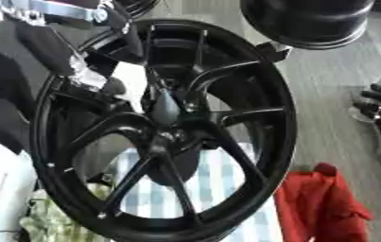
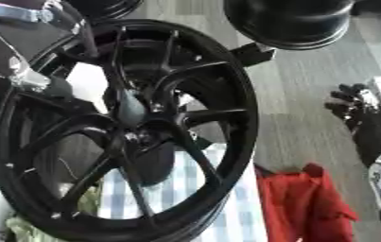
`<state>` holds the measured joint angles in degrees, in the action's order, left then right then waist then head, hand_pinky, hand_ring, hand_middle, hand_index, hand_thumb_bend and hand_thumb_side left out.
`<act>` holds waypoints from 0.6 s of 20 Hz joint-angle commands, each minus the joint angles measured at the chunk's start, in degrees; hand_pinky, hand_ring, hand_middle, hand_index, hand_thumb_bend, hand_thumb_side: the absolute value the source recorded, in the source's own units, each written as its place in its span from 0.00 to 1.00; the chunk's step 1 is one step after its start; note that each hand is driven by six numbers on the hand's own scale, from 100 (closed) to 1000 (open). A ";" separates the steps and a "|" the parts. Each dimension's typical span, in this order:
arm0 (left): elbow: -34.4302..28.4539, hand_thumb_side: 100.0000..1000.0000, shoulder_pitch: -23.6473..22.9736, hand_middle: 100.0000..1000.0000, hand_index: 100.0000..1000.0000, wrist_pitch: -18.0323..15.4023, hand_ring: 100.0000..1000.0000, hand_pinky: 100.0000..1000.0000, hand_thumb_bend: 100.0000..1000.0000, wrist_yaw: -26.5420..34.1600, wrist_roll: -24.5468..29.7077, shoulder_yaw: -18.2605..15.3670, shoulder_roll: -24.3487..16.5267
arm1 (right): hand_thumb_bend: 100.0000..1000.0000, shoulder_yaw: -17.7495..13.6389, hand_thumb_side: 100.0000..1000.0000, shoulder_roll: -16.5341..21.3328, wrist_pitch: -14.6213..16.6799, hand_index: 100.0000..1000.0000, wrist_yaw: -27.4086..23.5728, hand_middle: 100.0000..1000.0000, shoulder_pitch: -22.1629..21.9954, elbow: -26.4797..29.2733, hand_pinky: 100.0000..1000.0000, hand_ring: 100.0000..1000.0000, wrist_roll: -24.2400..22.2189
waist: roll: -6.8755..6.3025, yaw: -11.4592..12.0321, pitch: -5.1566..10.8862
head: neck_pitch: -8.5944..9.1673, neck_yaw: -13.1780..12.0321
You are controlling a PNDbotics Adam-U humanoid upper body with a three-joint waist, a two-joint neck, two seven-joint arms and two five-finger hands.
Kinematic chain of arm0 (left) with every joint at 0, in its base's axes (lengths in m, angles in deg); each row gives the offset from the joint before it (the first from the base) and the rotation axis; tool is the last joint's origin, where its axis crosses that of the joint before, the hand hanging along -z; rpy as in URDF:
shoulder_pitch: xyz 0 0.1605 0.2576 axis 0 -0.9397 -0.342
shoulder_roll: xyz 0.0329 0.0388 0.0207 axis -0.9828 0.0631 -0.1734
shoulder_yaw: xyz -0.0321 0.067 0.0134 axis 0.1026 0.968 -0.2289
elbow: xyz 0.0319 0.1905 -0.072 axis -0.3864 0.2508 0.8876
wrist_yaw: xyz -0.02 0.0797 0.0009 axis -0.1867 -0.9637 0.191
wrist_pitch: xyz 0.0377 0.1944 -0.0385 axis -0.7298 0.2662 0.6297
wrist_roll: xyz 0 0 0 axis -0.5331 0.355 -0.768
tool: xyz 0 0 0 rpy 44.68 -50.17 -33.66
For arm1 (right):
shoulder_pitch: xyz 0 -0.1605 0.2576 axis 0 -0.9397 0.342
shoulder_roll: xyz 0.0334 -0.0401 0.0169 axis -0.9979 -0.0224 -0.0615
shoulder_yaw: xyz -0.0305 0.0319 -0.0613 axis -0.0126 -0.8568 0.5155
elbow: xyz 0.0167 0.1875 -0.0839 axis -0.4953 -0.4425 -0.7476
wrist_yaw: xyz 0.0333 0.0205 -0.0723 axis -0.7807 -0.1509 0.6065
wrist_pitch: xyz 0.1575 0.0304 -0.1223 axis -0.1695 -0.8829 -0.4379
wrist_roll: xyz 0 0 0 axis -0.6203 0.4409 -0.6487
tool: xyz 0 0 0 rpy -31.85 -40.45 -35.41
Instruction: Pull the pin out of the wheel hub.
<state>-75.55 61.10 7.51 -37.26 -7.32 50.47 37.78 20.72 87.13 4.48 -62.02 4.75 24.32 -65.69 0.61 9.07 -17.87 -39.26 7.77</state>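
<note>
Wheel hub: big black alloy rim w/ thin spokes, lies roughly flat, face up, fills most of both views, centre approx mid-frame. Pin: can't pick it out for sure; a dark tapered shape sits at the hub centre where spokes meet, too blurred to say what it is.

Left hand comes in from upper left, black w/ silver joints, over the rim's upper-left part & reaching toward the spokes. Fingers merge w/ the black spokes, so can't tell if they're spread, closed or clamped on anything.

Right hand at right edge, well apart from the wheel, dark fingers relaxed and apart, holding nothing.

Behind/below the wheel, seen thru the spokes: blue-white checked cloth. Just right of the rim's lower part: red cloth, crumpled. Second black wheel at top, near the first rim's upper right. Grey wood-look floor betw wheel and right hand.
</note>
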 commanded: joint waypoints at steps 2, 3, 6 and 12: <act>-0.35 0.56 0.51 0.71 0.83 -2.91 0.81 0.83 0.34 0.03 3.42 -1.46 -1.09 | 0.00 -0.24 0.80 2.07 -0.27 0.82 0.65 0.73 0.22 0.54 0.92 0.72 0.01 | 0.16 0.03 1.27 | -0.48 0.39; -0.36 0.55 0.36 0.71 0.84 -2.76 0.81 0.83 0.32 0.13 3.42 -1.38 -1.16 | 0.00 -0.21 0.80 2.06 -0.31 0.82 0.71 0.73 0.22 0.55 0.92 0.72 0.00 | 0.17 0.04 1.25 | -0.53 0.41; -0.72 0.53 0.10 0.71 0.85 -2.73 0.81 0.84 0.38 0.22 3.42 -1.03 -1.43 | 0.00 -0.16 0.80 2.04 -0.41 0.82 0.85 0.73 0.19 0.55 0.92 0.72 0.02 | 0.22 0.06 1.18 | -0.62 0.38; -0.16 0.52 0.01 0.72 0.86 -3.02 0.82 0.85 0.39 -1.44 3.42 -1.54 -1.18 | 0.00 0.06 0.80 1.94 -0.65 0.82 1.02 0.72 0.19 0.58 0.92 0.71 -0.07 | 0.36 0.05 1.11 | -0.43 0.30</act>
<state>-75.53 60.30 7.77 -38.35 -7.06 50.12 37.73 20.98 87.13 3.98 -61.37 4.74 24.32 -65.74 0.91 9.14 -17.89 -39.71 8.02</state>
